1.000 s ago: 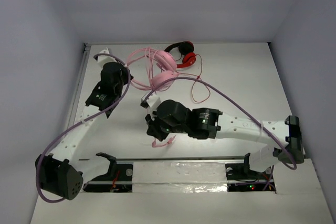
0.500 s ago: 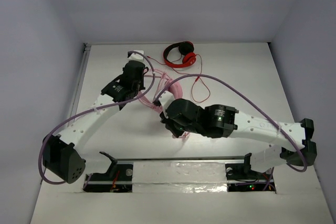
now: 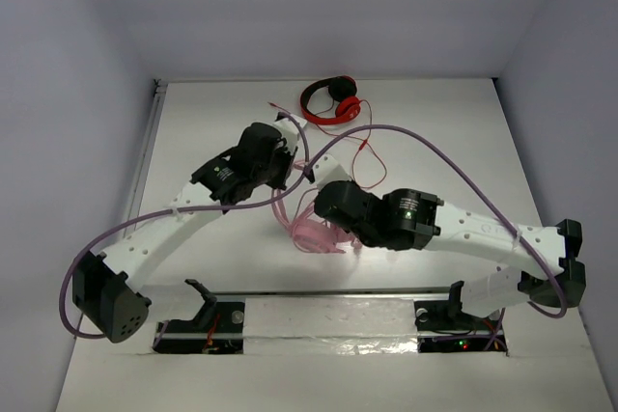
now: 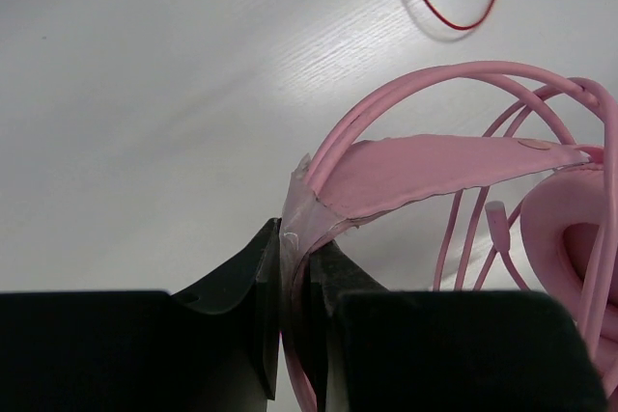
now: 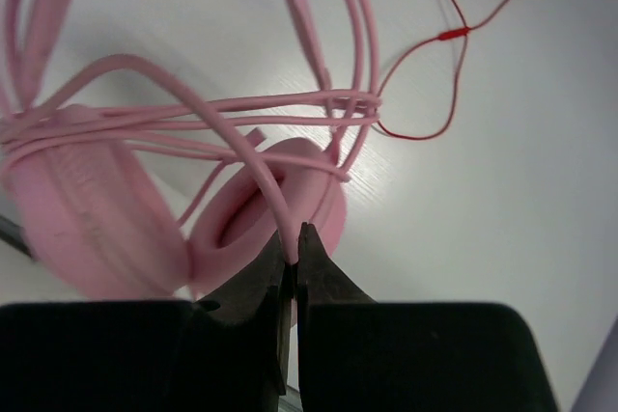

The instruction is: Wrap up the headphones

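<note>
The pink headphones [image 3: 315, 234] hang between the two arms at the table's middle, largely hidden under the right arm in the top view. My left gripper [image 4: 294, 250] is shut on the headband [image 4: 454, 169] near its middle. One ear cup [image 4: 572, 229] shows at the right of that view. My right gripper [image 5: 293, 250] is shut on the thin pink cable [image 5: 253, 173], just in front of an ear cup [image 5: 290, 195]. The other ear cup [image 5: 89, 224] lies to the left. Several cable loops [image 5: 290, 108] run across the cups.
Smaller red-and-black headphones [image 3: 333, 101] lie at the back of the table. Their red cable [image 3: 369, 163] trails toward the right arm and also shows as a red cable [image 5: 439, 65] in the right wrist view. Purple arm hoses [image 3: 454, 166] arch over the table.
The left arm has swung right and toward the near side with the headband in its grip. The headphones have gone from the back of the table to its middle. The right arm shifted right, still holding the cable.
</note>
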`<action>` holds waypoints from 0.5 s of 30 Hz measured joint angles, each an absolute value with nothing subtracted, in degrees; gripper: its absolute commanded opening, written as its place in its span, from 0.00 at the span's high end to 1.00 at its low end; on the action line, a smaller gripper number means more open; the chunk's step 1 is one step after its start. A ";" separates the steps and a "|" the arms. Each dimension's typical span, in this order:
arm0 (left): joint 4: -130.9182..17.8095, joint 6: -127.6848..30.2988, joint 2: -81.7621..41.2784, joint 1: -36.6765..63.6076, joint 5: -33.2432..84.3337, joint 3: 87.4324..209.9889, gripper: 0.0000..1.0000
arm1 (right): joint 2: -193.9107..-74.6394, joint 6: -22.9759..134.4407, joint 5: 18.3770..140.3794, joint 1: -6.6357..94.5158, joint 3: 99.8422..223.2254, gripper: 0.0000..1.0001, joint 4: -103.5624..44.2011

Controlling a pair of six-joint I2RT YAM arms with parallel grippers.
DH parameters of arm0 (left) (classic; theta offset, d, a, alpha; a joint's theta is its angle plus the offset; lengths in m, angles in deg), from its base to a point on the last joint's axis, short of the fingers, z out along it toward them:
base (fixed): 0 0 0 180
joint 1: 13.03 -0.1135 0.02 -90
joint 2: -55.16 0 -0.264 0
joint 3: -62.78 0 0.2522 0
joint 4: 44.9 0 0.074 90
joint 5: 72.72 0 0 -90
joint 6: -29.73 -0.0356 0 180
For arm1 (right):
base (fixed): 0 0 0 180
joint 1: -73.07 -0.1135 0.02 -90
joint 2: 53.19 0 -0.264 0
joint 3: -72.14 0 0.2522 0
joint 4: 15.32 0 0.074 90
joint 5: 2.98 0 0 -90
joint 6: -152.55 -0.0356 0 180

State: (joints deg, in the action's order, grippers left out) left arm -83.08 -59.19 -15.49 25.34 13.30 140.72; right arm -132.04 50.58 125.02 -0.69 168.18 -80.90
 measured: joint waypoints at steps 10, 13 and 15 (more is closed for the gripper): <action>-81.42 -60.98 -9.59 24.75 19.28 137.80 1.00 | -130.45 49.23 133.45 1.54 165.08 0.98 -83.96; -80.24 -61.07 -9.15 22.49 24.51 137.56 1.00 | -128.68 48.42 133.32 3.84 162.54 0.95 -82.93; -79.11 -61.09 -8.97 20.48 28.16 137.53 1.00 | -127.87 48.26 132.54 5.47 161.05 0.94 -80.90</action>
State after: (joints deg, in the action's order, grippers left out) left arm -79.11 -61.09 -8.97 20.48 28.16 137.53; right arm -127.87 48.26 132.54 5.47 161.05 -80.90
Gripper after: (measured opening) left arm 0.091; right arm 0.051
